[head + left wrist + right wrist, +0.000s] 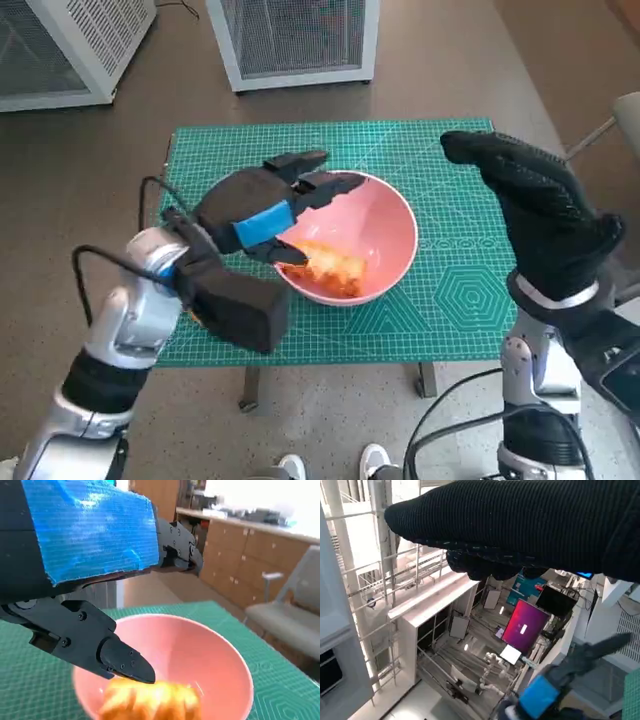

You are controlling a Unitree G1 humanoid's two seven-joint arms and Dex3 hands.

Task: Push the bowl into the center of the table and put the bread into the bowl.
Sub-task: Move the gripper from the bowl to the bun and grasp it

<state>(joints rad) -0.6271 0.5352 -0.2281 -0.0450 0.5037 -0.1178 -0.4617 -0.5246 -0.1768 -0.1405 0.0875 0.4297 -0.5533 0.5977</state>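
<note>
- Left of centre in the head view: left hand [268, 205] black with blue tape, poised over the near-left rim of the bowl [392, 215], fingers [305, 160] spread apart and holding nothing.
- In the left wrist view: same hand [90, 565] filling the upper left, one lower finger [117, 657] pointing down just above the bread [152, 702]; cannot tell whether it touches the bread.
- Middle of the head view: pink bowl standing upright on the green mat [460, 290], close to the middle of the tabletop [200, 150].
- Inside the bowl, on its lower left side: orange-brown bread [330, 268] lying against the inner wall.
- Lower middle of the left wrist view: bowl [220, 655] seen from near its rim, bread at the near edge.
- Right of the head view: right hand [545, 210] in a black knitted glove, raised above the right end of the mat, well apart from the bowl, fingers stretched out and holding nothing.
- Top of the right wrist view: glove [530, 525] as a dark band; view aimed away from the tabletop.
- Top of the head view: two white mesh cabinets [295, 40] on the floor.
</note>
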